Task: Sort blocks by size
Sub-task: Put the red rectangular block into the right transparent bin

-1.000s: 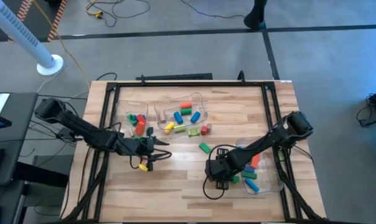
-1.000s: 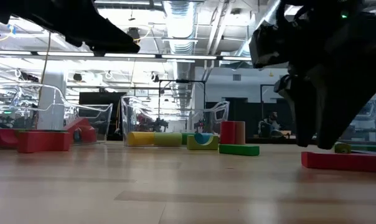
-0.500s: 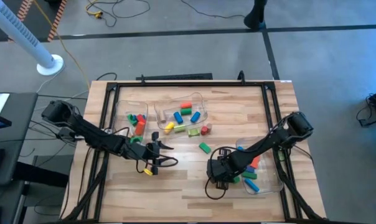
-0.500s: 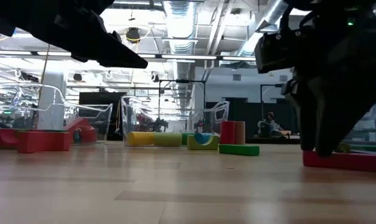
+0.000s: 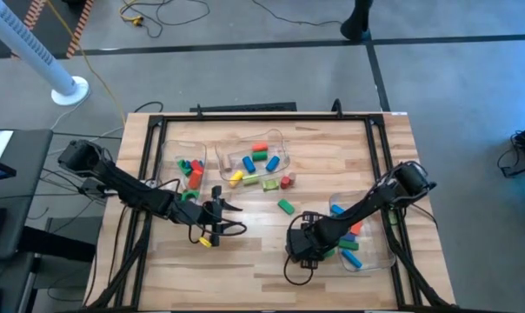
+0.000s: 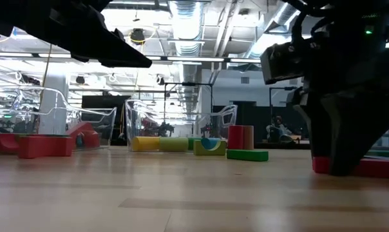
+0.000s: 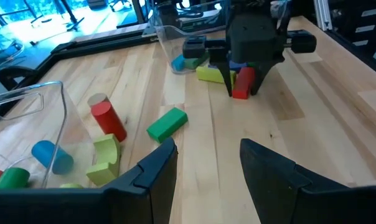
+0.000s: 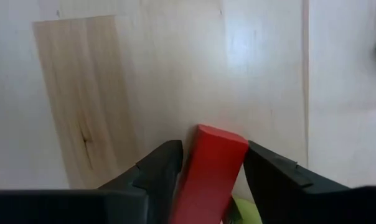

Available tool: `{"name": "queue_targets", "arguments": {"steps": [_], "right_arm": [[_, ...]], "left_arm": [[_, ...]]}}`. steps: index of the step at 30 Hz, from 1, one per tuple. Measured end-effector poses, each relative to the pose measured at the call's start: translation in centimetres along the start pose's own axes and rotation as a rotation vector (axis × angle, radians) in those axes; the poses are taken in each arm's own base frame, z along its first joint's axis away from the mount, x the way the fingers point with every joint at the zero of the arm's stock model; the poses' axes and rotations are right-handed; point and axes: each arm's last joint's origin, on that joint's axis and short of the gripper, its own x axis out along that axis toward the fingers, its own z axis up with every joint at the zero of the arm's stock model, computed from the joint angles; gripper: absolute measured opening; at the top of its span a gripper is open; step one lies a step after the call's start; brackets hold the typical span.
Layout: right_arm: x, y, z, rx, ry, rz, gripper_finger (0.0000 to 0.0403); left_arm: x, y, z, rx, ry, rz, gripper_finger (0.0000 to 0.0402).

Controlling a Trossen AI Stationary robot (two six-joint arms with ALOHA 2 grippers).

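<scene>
While your left gripper [image 5: 217, 211] waits spread and empty mid-table, settle the right gripper [image 8: 210, 171], its fingers flanking the red bar [image 8: 210, 163] beside the clear bin [image 5: 377, 248], squarely before you lift.

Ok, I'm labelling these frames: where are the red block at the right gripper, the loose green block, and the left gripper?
red block [image 8: 210, 168]: right wrist view, top face.
green block [image 7: 167, 124]: left wrist view, top face.
left gripper [image 7: 208, 160]: left wrist view, gap between fingertips.
</scene>
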Motion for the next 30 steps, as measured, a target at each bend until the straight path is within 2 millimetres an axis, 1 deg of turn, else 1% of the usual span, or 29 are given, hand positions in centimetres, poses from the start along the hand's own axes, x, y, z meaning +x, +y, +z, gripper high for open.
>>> {"name": "queue_targets", "arguments": {"steps": [6, 8, 13, 18, 26, 30], "right_arm": [[-0.2, 0.2, 0.1, -0.021, -0.011, 0.006, 0.0144], [-0.3, 0.3, 0.2, -0.028, -0.016, 0.007, 0.013], [-0.6, 0.5, 0.7, -0.04, -0.041, 0.019, 0.013], [-2.0, 1.1, 2.0, -0.087, -0.11, 0.021, 0.0138], [-5.4, 1.8, 4.7, -0.189, -0.243, -0.033, 0.0134], [-7.4, 1.9, 5.4, -0.226, -0.265, -0.118, 0.0134]], "left_arm": [[0.0, 0.0, 0.0, -0.001, -0.002, 0.0, 0.0169], [0.0, 0.0, 0.0, -0.003, -0.002, 0.0, 0.0169], [-0.1, -0.1, 0.0, -0.007, -0.002, -0.005, 0.0169], [-0.2, -0.3, 0.0, -0.011, -0.004, -0.015, 0.0169], [-0.4, -0.8, 0.0, -0.017, -0.006, -0.032, 0.0169], [-0.5, -1.0, 0.0, -0.014, -0.007, -0.043, 0.0169]]}}
